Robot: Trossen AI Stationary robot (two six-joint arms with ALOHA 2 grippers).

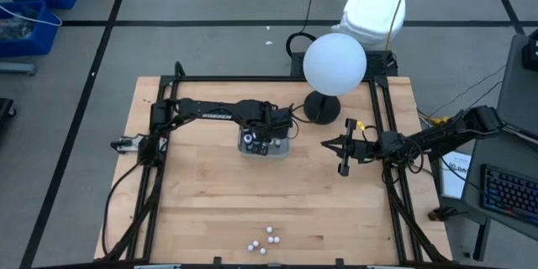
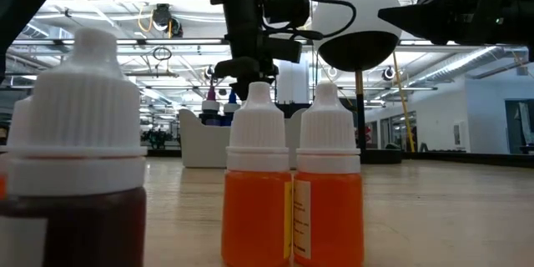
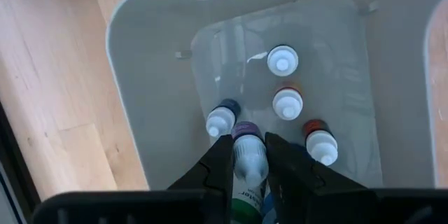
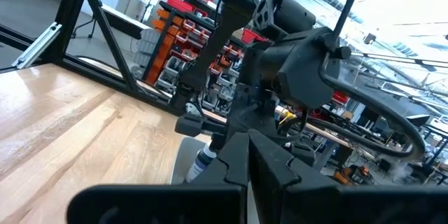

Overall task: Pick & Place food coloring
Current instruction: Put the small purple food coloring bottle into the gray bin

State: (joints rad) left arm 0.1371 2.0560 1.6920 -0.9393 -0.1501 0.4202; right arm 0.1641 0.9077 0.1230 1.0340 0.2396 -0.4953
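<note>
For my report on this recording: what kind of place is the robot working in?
Probably a robotics lab or workshop in an open industrial hall: storage racks with orange bins, blue parts bins on the floor, and a keyboard beside the wooden table.

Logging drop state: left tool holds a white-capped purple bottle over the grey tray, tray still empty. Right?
Not empty. The left wrist view shows four bottles already standing in the grey tray. The rest holds: the left tool grips a white-capped purple bottle above it.
</note>
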